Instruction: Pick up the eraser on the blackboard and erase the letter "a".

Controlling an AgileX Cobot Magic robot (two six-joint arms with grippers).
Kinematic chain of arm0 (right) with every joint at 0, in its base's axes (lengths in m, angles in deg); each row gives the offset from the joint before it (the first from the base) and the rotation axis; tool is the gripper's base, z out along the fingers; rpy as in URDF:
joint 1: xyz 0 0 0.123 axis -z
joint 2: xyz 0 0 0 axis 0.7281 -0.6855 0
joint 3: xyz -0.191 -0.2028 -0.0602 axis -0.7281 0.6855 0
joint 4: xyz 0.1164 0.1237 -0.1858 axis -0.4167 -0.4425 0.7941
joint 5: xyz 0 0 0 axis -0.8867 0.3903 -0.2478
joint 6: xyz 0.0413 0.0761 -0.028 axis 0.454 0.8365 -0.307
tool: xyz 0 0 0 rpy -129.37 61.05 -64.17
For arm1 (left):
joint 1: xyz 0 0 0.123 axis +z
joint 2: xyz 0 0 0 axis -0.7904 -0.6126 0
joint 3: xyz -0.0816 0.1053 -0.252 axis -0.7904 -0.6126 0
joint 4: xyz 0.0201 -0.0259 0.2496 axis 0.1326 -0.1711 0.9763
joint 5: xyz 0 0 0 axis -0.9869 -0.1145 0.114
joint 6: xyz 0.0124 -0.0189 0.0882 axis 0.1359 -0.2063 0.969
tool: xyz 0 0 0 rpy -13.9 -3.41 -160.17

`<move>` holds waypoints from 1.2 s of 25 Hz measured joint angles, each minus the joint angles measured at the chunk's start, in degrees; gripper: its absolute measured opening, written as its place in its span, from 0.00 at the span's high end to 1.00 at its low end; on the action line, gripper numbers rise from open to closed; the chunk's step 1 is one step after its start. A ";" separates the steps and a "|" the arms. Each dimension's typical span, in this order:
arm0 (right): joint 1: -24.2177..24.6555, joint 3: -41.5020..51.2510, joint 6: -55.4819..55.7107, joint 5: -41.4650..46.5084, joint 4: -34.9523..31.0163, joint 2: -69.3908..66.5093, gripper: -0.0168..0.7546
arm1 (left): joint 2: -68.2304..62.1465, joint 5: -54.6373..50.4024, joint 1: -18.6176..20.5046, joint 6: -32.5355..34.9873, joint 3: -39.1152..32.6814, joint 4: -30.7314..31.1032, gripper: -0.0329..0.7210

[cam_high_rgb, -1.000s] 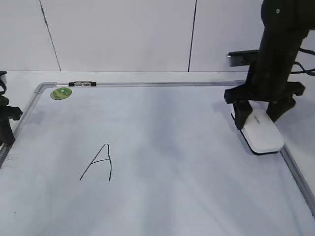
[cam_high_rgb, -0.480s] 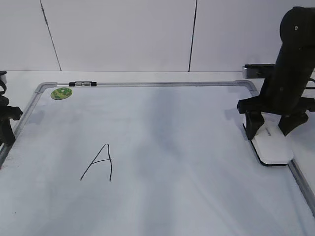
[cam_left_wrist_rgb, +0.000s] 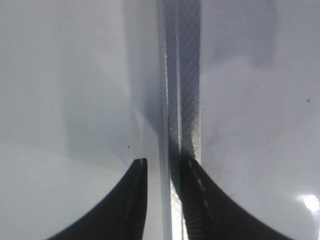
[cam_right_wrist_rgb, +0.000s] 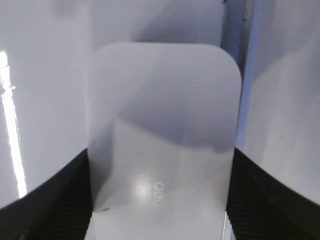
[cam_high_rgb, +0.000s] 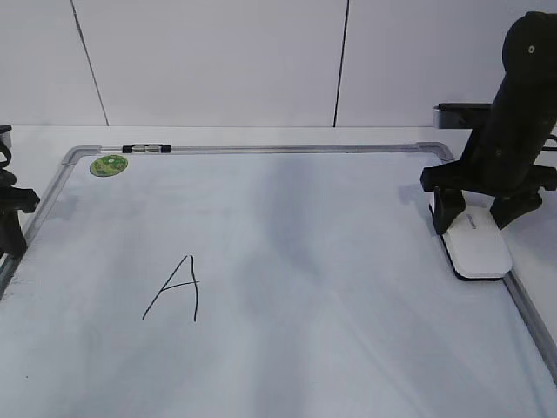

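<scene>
Here one eraser (cam_high_rgb: 476,246); one blackboard (cam_high_rgb: 261,149); two grippers.

the pale surface (cam_high_rgb: 261,134) carries the blackboard (cam_high_rgb: 305,150), which lies flat and covers most of it, leaving a bare strip along the far edge and a narrow margin at the right beyond the frame.
</scene>
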 joint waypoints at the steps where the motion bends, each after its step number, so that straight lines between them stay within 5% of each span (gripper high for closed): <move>1: 0.00 0.00 0.00 0.00 0.00 0.00 0.22 | 0.00 0.00 0.00 0.00 0.00 0.00 0.70; 30: 0.00 0.00 -0.11 -0.93 -0.01 -1.64 0.17 | 0.00 0.13 0.00 0.00 0.00 0.00 0.70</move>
